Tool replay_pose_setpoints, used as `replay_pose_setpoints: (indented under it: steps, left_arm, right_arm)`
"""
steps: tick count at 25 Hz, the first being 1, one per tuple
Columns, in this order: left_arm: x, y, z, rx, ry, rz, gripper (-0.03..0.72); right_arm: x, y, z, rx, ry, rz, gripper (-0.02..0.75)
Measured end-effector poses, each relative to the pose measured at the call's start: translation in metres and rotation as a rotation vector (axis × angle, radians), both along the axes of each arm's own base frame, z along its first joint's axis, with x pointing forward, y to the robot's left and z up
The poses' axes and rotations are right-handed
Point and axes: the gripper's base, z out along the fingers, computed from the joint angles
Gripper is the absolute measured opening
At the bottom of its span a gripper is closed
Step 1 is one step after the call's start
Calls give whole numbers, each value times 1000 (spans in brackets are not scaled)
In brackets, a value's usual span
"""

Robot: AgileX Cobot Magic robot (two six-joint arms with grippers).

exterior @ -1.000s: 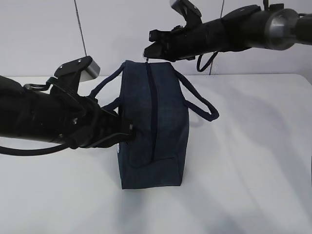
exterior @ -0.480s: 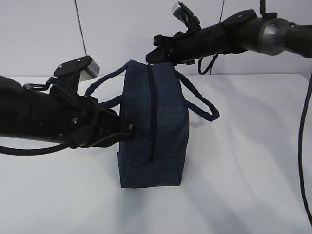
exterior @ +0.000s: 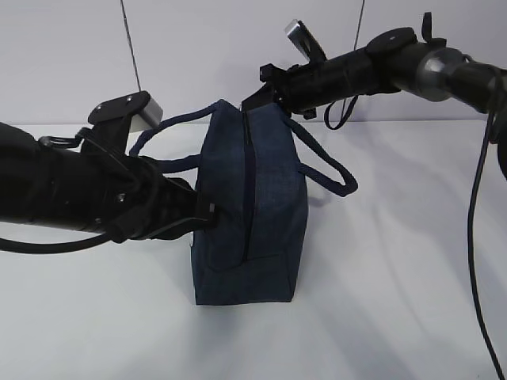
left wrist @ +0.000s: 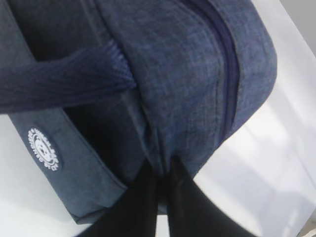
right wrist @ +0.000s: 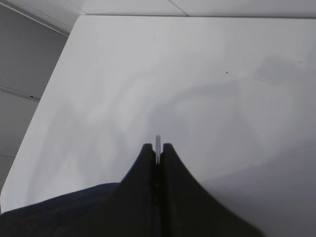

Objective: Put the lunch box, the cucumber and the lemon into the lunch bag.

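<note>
A boxy lunch bag (exterior: 249, 206) of dark navy woven fabric stands on a plain white surface (exterior: 396, 277), its darker zipper (exterior: 249, 190) running over the top and down the near end panel. Two ribbed loop handles flop outward, one to each side (the right-hand loop (exterior: 325, 166) droops towards the surface).

The left gripper (exterior: 207, 212) reaches in from the left of the exterior view and pinches a fold of the bag's cloth at the near end, its black fingers (left wrist: 173, 197) pressed almost together on the fabric just beside the zipper seam. A small round white emblem (left wrist: 43, 149) marks the side panel nearby.

The right gripper (exterior: 252, 100) comes in from the upper right and sits at the bag's far top corner, where the zipper line ends. Its jaws are fully closed on a thin, pale metal sliver (right wrist: 157, 144) that stands up between the fingertips; the dark cloth of the bag lies directly beneath it in the right wrist view. Whether that sliver is the zipper's pull cannot be told.
</note>
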Motion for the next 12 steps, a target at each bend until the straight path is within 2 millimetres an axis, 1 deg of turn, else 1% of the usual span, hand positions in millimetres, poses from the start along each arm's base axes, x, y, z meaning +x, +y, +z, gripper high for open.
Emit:
replay_pose_setpoints:
  steps: [9, 12]
  left_arm:
    - [0, 0, -1, 5, 1, 1, 3]
    - [1, 0, -1, 4, -1, 1, 3]
  right_arm:
    - [-2, -2, -3, -21, 25, 20, -13]
    - [-1, -2, -11, -18, 43, 22, -13]
